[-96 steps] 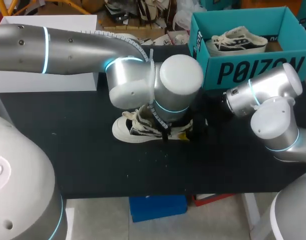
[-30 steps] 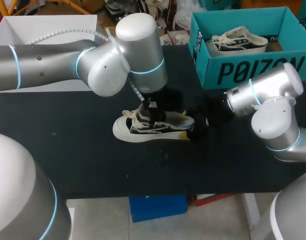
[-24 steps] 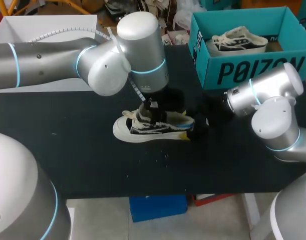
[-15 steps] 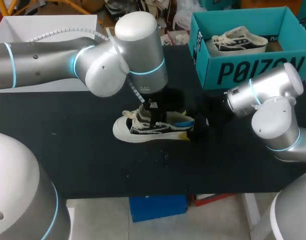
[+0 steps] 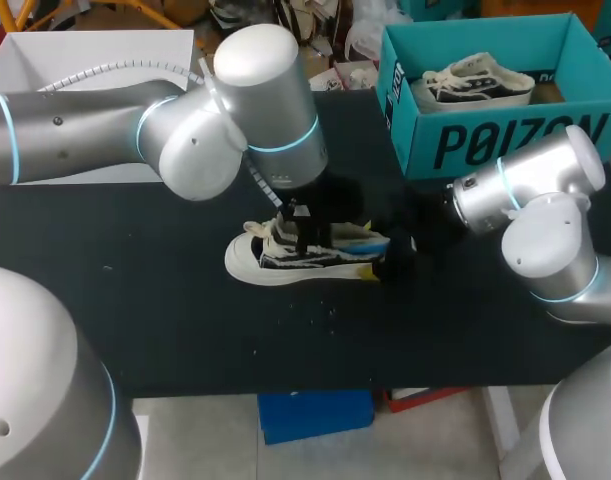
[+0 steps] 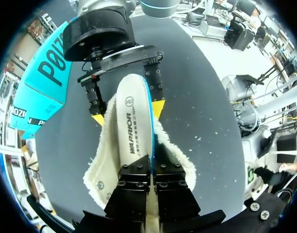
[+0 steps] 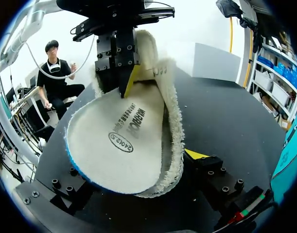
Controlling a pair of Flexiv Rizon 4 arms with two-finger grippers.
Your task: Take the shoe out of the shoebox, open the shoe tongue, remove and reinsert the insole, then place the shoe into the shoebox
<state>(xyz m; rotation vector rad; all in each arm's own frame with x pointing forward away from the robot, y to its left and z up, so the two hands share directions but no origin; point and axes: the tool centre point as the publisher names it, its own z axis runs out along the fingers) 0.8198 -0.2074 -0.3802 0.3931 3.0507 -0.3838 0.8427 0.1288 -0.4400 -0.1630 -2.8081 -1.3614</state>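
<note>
A shoe (image 5: 285, 262) lies on its sole near the middle of the table (image 5: 165, 300), toe toward the robot's left and heel toward its right. The left gripper (image 6: 152, 165) comes down over the shoe's opening, its fingers pinching the edge of the insole (image 6: 133, 121), which stands partly out of the shoe, while the right gripper (image 6: 128, 112) sits at the heel with one finger against each side. The shoebox (image 5: 505, 145) stands at the table's far right corner, behind the right arm, with a second shoe (image 5: 475, 78) inside.
</note>
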